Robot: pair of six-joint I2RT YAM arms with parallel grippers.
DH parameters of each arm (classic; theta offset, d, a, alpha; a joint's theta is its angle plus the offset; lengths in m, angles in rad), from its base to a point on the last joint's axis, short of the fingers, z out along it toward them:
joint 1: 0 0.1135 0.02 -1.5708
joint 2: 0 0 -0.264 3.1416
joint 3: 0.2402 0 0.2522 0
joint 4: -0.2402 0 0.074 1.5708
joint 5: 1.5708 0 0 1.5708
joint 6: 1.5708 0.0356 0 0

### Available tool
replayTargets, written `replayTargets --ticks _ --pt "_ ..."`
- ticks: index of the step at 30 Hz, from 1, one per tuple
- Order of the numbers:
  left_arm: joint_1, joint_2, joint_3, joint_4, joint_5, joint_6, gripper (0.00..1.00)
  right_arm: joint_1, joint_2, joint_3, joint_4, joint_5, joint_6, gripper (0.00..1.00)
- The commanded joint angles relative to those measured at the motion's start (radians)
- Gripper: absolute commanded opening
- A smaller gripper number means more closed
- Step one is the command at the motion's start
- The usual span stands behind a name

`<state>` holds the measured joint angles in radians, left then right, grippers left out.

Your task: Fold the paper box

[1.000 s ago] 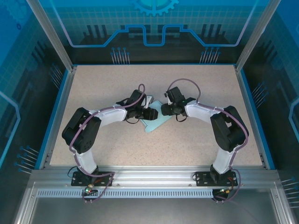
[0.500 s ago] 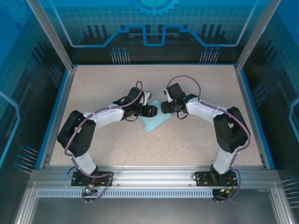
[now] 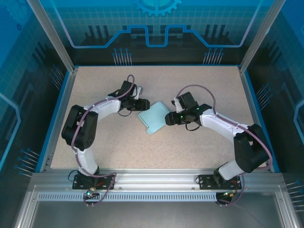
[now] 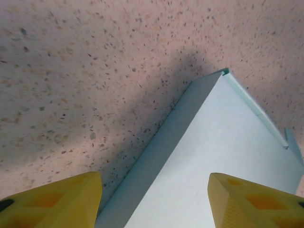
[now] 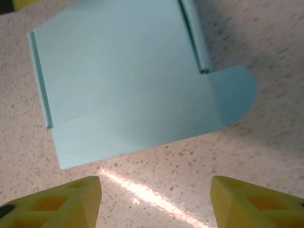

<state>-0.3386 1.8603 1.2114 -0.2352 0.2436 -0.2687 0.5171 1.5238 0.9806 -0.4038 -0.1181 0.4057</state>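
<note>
- The paper box (image 3: 153,118), a pale light-blue sheet of thin card partly folded up, lies low on the speckled beige stone-look tabletop (image 3: 199,90), about mid-table, between the two grippers
- The left gripper (image 3: 139,105) sits just beside the box's far-left corner and the right gripper (image 3: 167,118) just beside its right edge
- In each wrist view the yellow wedge-shaped fingertips (image 4: 57,202) stand wide apart with nothing pinched between them, so both pairs of jaws are apart and empty
- The card looks very light and thin, so it is likely to slide on the smooth table under a sideways push, and to buckle or take a false crease if squeezed hard
- Its surface is matte, with crisp scored lines
- The right wrist view shows a narrow turned-up strip along the left side, another ridge near the top right, a faint crease across the lower panel and a rounded tab (image 5: 233,90) lying flat
- The left wrist view shows a darker, shaded side face ending at a sharp corner
- Best hold, I judge, is to pinch a free edge or the tab near its crease while the other gripper pins the main panel
</note>
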Motion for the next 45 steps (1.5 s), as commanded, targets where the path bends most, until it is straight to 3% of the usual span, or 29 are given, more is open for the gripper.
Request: replayTargets --ticks 1,10,21,25,30,34,38,45 --pt "-0.003 0.028 0.039 -0.091 0.064 0.054 0.62 0.009 0.051 0.010 0.026 -0.082 0.048 0.62" --pt "-0.008 -0.053 -0.098 -0.021 0.156 -0.006 0.56 -0.052 0.169 0.056 0.053 -0.142 0.033 0.58" --pt "-0.081 -0.119 -0.220 0.053 0.266 -0.100 0.54 -0.111 0.133 -0.095 0.244 -0.250 0.158 0.60" --pt "-0.068 -0.117 -0.215 0.047 0.216 -0.100 0.62 -0.137 0.134 -0.159 0.344 -0.314 0.202 0.60" --pt "-0.046 -0.066 -0.164 0.047 0.184 -0.098 0.57 -0.138 0.159 -0.174 0.430 -0.362 0.245 0.57" --pt "-0.046 -0.019 -0.143 0.054 0.214 -0.105 0.45 -0.140 0.178 -0.185 0.504 -0.397 0.277 0.51" --pt "-0.051 -0.007 -0.165 0.066 0.228 -0.112 0.34 -0.140 0.171 -0.194 0.559 -0.413 0.305 0.36" --pt "-0.076 -0.020 -0.231 0.149 0.298 -0.165 0.29 -0.141 0.107 -0.219 0.616 -0.448 0.343 0.17"
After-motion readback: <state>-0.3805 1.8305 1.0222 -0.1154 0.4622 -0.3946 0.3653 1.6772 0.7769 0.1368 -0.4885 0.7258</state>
